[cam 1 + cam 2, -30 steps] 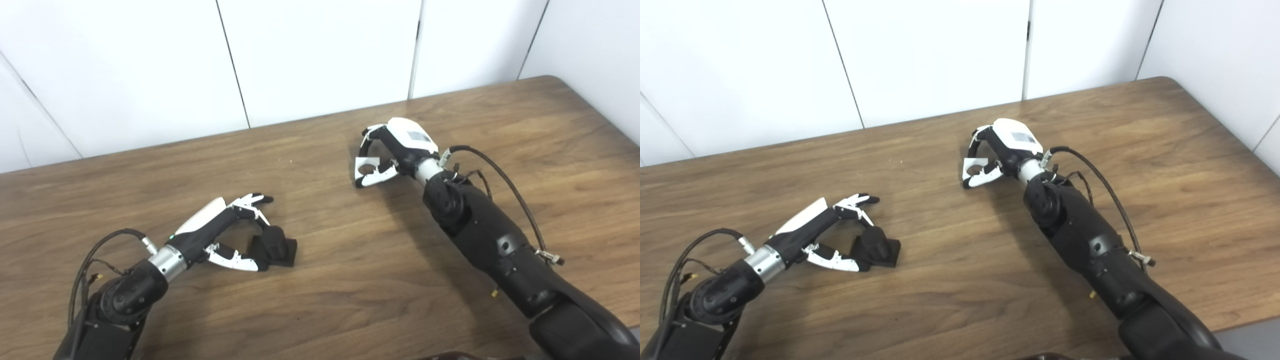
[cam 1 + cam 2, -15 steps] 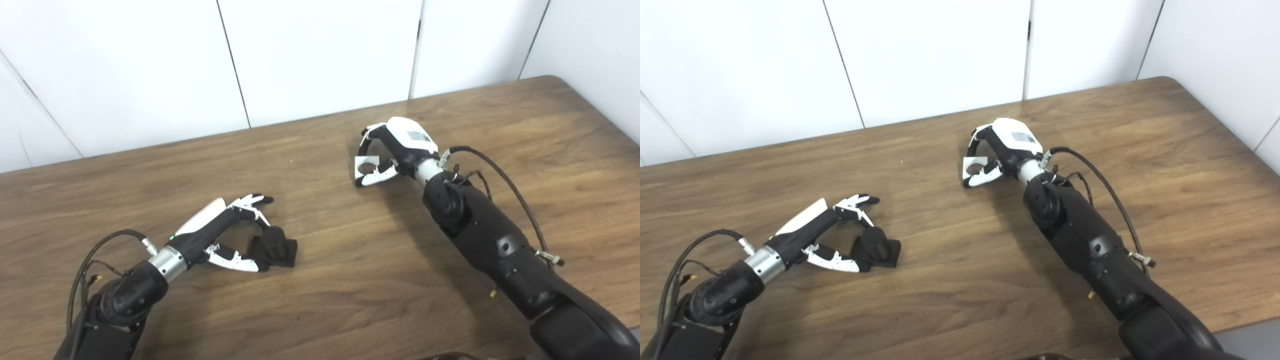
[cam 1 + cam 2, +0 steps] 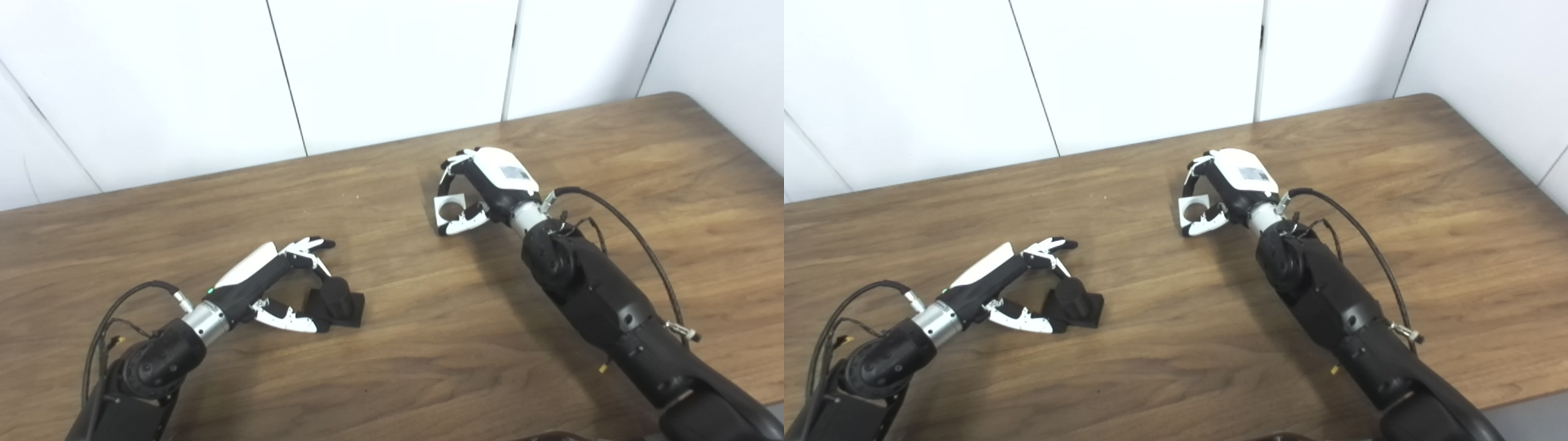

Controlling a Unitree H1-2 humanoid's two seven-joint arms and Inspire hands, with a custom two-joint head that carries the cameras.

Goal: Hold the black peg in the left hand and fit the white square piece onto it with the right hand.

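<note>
The black peg (image 3: 335, 300), a short cylinder on a square base, stands on the wooden table (image 3: 429, 355) at the left. My left hand (image 3: 269, 285) lies on the table beside it, fingers arched over the peg and thumb (image 3: 288, 320) along its base, still spread apart. My right hand (image 3: 490, 184) is at the middle of the table, shut on the white square piece (image 3: 450, 207), which has a round hole. The piece is held between fingers and thumb, just above the table surface. It also shows in the right eye view (image 3: 1193, 208).
White wall panels (image 3: 392, 61) stand behind the table's far edge. The table's right edge and rounded corner (image 3: 704, 101) lie to the right. Cables (image 3: 618, 214) loop off my right forearm. Bare wood lies between the two hands.
My right hand has turned a little and shifted slightly towards me with the white piece in it. The left hand and the black peg have not moved.
</note>
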